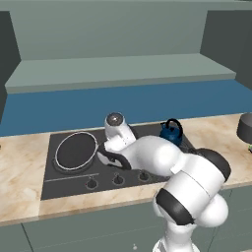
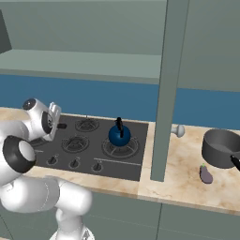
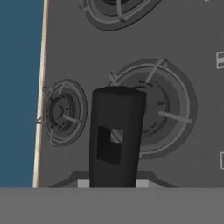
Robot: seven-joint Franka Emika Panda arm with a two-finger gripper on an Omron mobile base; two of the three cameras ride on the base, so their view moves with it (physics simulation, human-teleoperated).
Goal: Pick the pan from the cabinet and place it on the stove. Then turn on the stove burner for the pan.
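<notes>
I have the pan [image 1: 76, 150] tilted just above the left burner, its handle [image 3: 117, 136] clamped in my closed claw [image 3: 114, 181] to seat it centred before release.

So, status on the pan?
Jaws shut on pan handle. Pan over left end of stove. Kettle at right end, well clear.
</notes>
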